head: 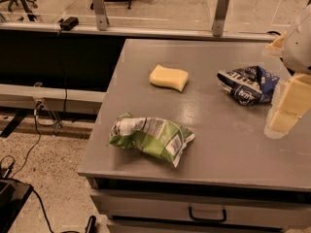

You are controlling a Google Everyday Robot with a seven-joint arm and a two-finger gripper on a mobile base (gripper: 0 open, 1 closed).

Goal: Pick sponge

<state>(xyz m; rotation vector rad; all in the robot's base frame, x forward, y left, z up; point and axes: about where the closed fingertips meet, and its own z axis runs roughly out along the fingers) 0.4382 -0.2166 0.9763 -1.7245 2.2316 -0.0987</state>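
The sponge (168,77) is a pale yellow foam block with rounded corners. It lies flat on the grey table (228,149), left of the table's middle and toward the far side. My gripper (287,111) hangs at the right edge of the view, above the table's right side, well to the right of the sponge and apart from it. Its yellowish blocky fingers (293,101) point down. Nothing shows between them.
A green-and-white chip bag (151,137) lies near the table's front left. A dark blue crumpled chip bag (249,84) lies between the sponge and my gripper. The table has a drawer handle (207,214) in front. A glass partition stands behind.
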